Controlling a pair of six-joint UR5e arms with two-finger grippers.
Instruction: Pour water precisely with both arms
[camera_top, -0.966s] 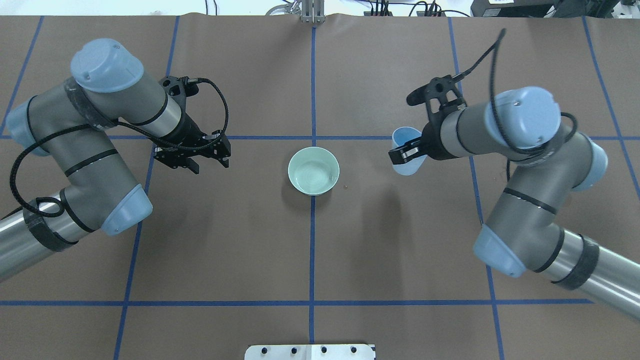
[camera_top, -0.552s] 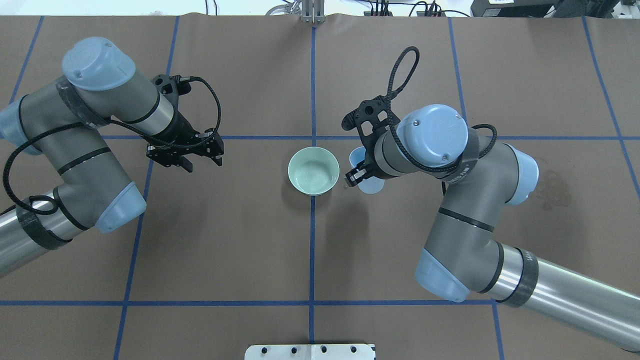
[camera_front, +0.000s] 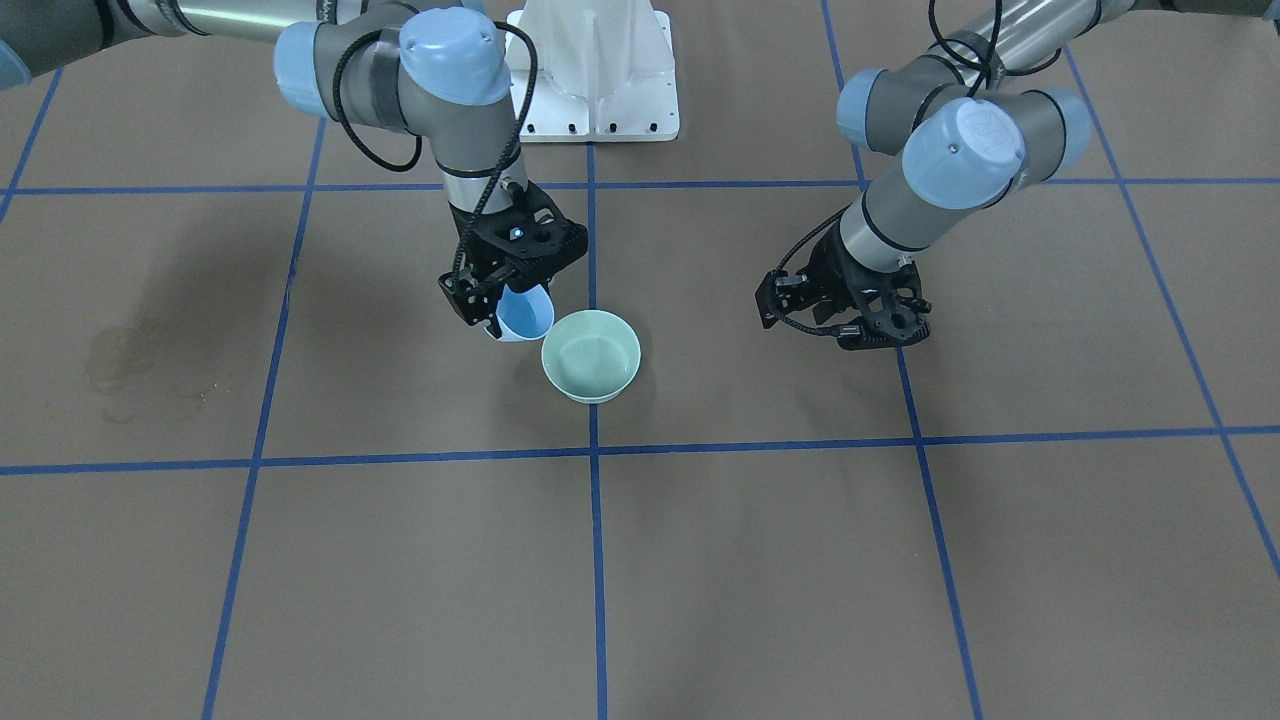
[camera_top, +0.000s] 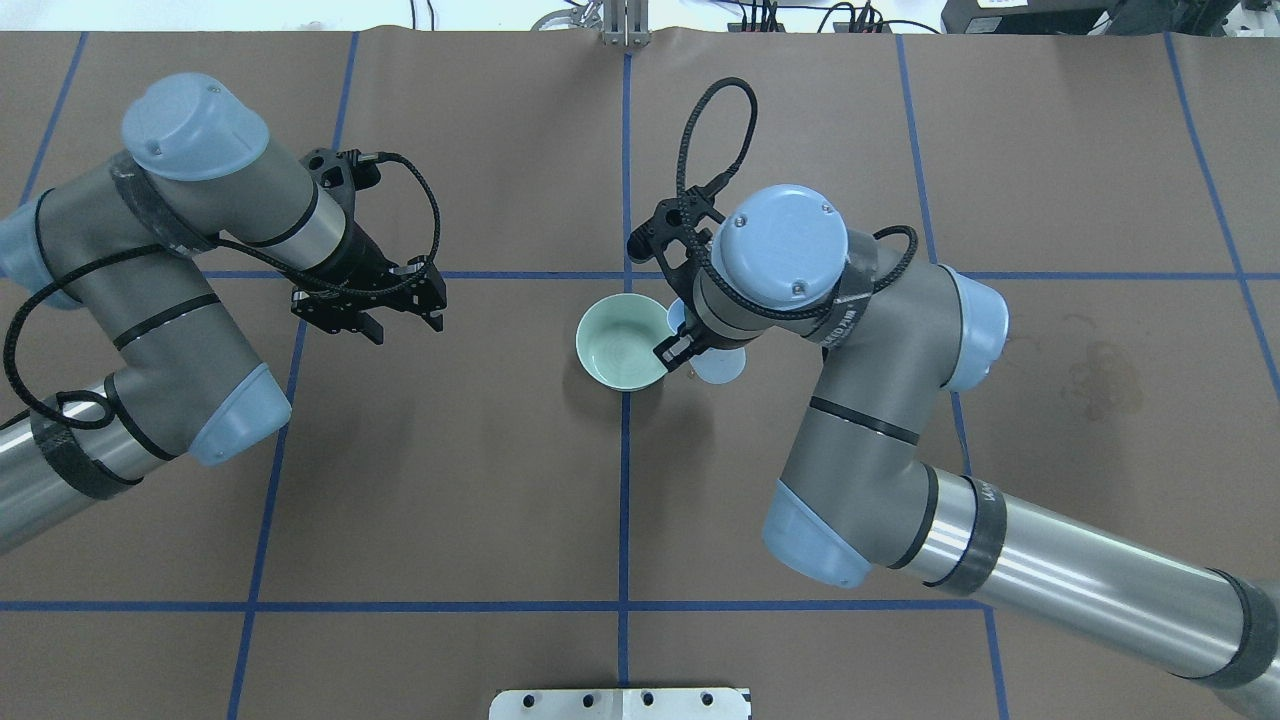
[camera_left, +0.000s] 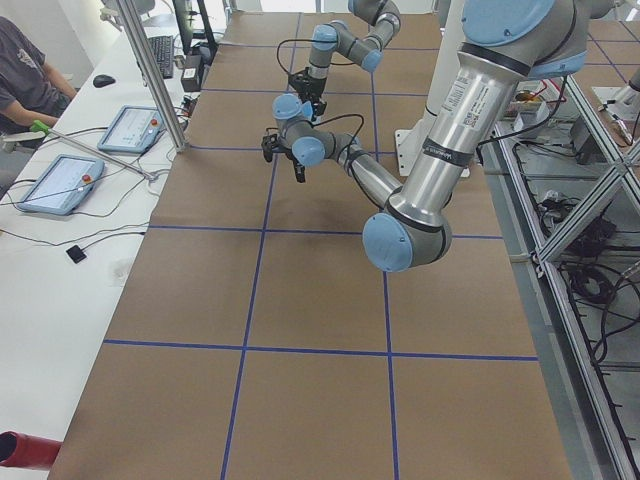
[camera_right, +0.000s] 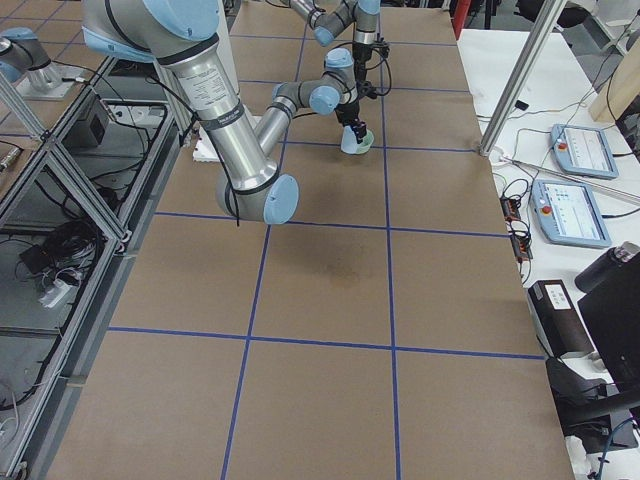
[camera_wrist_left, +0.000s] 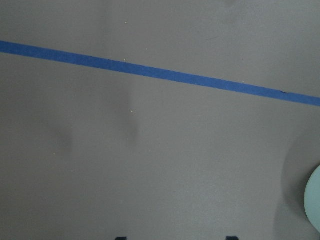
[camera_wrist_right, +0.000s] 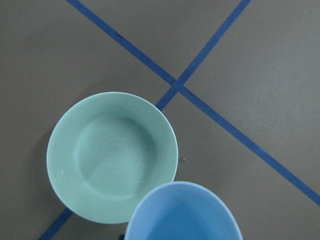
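Cup (camera_front: 524, 320) in right pincer (camera_front: 503, 306) beside bowl (camera_front: 590, 393)

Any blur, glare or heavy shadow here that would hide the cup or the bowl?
Right wrist view: sharp; green bowl clear, blue cup cropped by the bottom edge. Overhead view: soft shadows only, but the right arm covers most of the cup. Front-facing view: even light, no glare on either.
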